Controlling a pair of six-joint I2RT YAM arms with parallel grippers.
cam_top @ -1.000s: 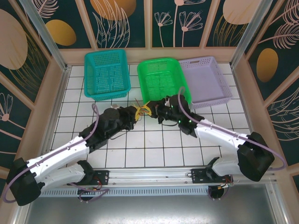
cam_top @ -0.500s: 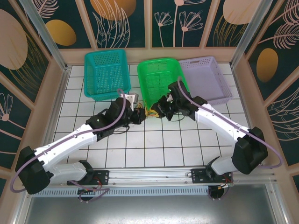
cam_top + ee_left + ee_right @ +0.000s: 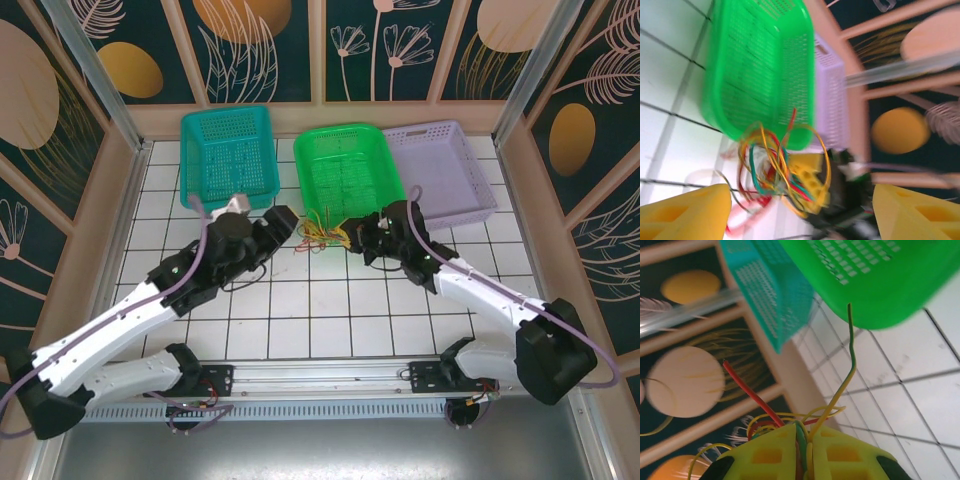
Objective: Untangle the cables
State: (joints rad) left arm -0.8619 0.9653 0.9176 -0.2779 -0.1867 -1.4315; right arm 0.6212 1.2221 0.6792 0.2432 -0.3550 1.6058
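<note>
Here the right gripper (image 3: 352, 238) pinches the cables (image 3: 322, 236); the left gripper (image 3: 283, 222) stands spread beside them.

Before the middle basket (image 3: 345, 170) — cables (image 3: 322, 236)

Three baskets stand on the table (image 3: 330, 310), count them off: one teal basket (image 3: 228, 158), one green basket (image 3: 348, 165), one lavender basket (image 3: 440, 170). Two arms, the left arm (image 3: 130, 325) and the right arm (image 3: 480, 300). That makes two grippers, the left gripper (image 3: 280, 222) and the right gripper (image 3: 809, 455), two yellow fingers (image 3: 765, 457) apiece. Two thick purple-grey cords (image 3: 417, 222), one along each arm. And one tangle of cables (image 3: 320, 236): red, green and yellow, three colours I can pick out, but the number of separate strands in that knot, can't tell.
</note>
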